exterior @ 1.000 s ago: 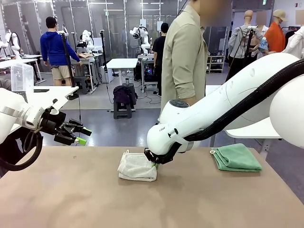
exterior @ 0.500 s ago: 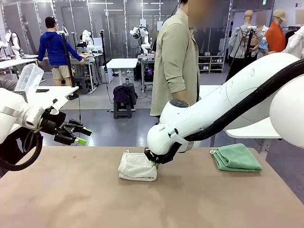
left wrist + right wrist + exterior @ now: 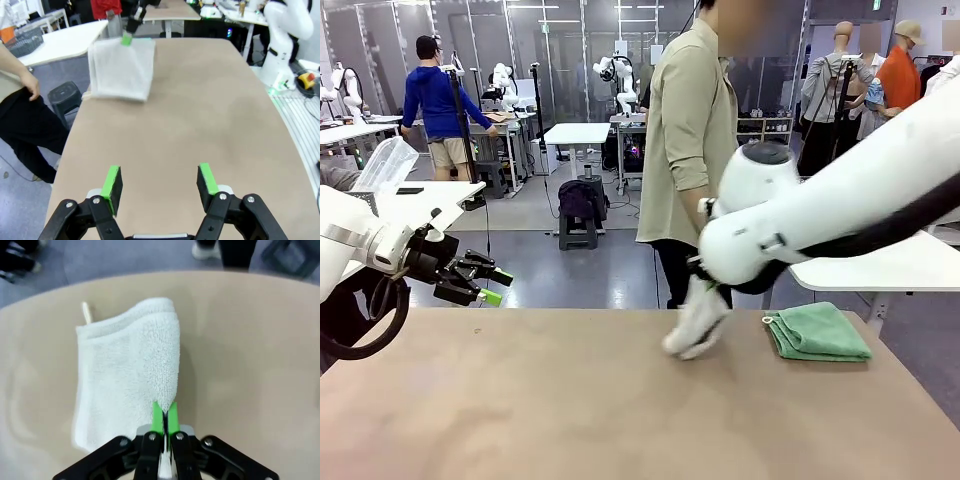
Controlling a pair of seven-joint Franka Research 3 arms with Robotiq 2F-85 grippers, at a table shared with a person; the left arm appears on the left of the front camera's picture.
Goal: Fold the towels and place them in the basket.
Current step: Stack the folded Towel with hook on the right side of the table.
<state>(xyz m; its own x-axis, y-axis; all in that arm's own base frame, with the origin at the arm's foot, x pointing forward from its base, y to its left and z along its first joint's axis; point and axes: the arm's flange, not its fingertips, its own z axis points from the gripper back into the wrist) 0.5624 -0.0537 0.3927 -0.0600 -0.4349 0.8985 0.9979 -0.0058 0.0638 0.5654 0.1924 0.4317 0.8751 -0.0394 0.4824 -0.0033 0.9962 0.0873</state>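
Cream towel (image 3: 127, 370) hanging from my right end effector (image 3: 164, 421)

Jaws pinch only its edge, folded bulk dangling ahead; a swing could slip it loose or unfold it; left end effector (image 3: 159, 182) open, empty.

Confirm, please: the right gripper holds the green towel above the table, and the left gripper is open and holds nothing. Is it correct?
Not quite. The right gripper is shut on the cream-white towel, as the right wrist view shows; the green towel lies folded on the table. The left gripper is open and holds nothing.

One towel (image 3: 695, 322) hangs over the table (image 3: 570, 400) — another (image 3: 818, 332) lies right.
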